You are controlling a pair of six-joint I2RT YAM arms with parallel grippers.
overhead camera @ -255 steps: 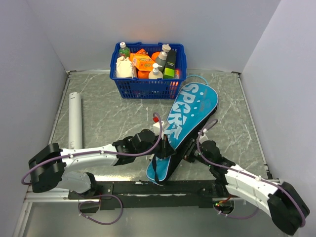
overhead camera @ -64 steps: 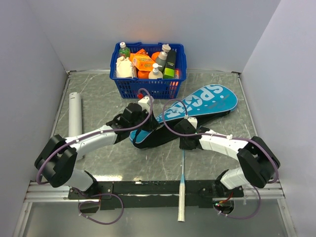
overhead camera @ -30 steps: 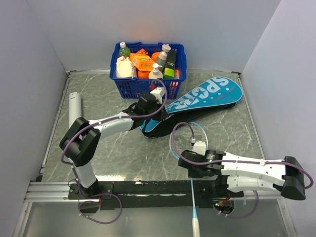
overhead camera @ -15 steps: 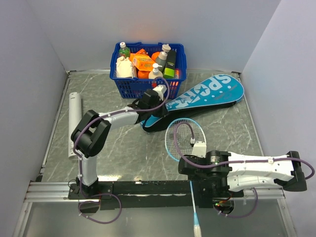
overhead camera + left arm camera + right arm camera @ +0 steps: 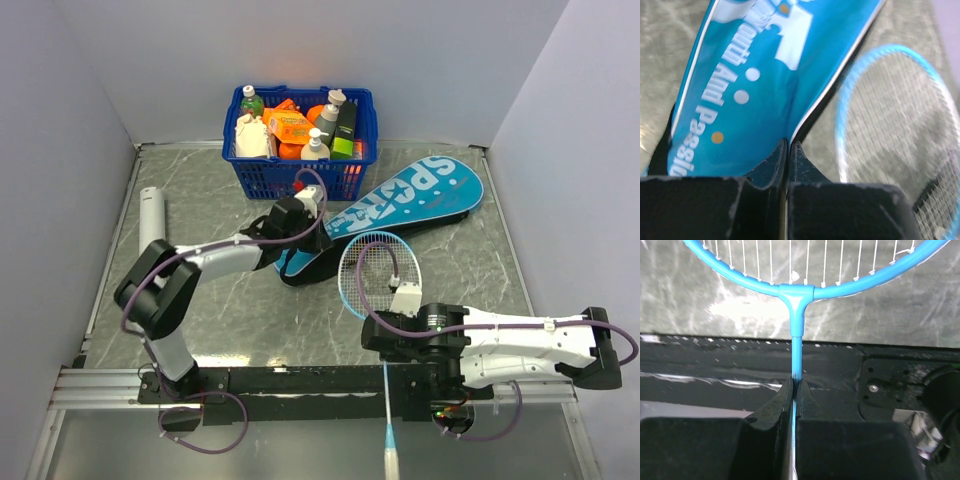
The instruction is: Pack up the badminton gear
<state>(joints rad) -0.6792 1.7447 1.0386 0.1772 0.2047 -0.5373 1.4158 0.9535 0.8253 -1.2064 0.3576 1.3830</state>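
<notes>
Just ahead of right gripper, clamped on racket shaft: aim hoop squarely into case mouth, pinched by left gripper.

Robot lab booth: plain pale walls around a marbled tabletop, arms on a rail.

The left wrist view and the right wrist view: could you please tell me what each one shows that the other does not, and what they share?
Only the left wrist view shows the teal case, its edge pinched in the shut jaws of the left gripper. Only the right wrist view shows the racket at its throat and pale blue shaft, clamped in the shut jaws of the right gripper, with the black base rail beneath. Both show the racket's blue-rimmed strung head and the marbled table.
</notes>
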